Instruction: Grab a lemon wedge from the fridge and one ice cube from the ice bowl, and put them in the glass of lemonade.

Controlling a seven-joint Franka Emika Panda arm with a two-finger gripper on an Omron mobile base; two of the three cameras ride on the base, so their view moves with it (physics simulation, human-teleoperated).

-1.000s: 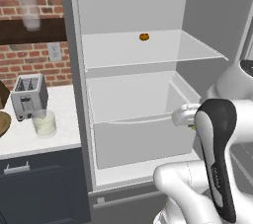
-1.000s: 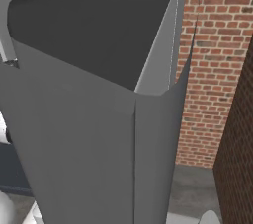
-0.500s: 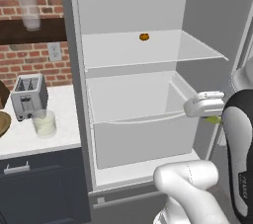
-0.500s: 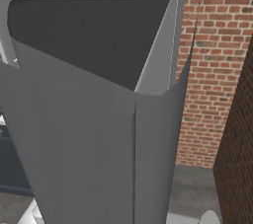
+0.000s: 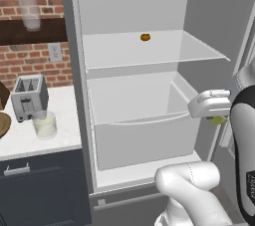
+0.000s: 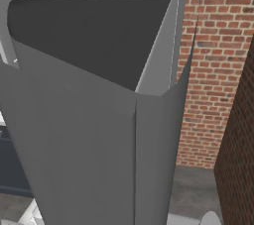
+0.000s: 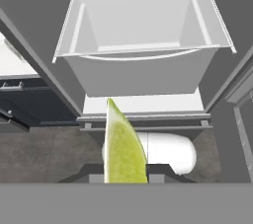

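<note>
Pinching lemon wedge (image 7: pixel 123 149), end effector (image 7: pixel 125 177); glass of lemonade (image 5: pixel 45 124) on counter.

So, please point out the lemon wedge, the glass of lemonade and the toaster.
lemon wedge (image 7: pixel 122 150): hand view, middle of its flesh.
glass of lemonade (image 5: pixel 45 124): left base view, its side wall.
toaster (image 5: pixel 29 98): left base view, its front face.

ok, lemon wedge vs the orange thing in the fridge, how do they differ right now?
The lemon wedge is yellow-green and wedge-shaped; the orange item is round and orange. The wedge is held in the gripper, outside the fridge at its right edge; the orange item rests on the upper shelf, untouched. Both are small.
</note>
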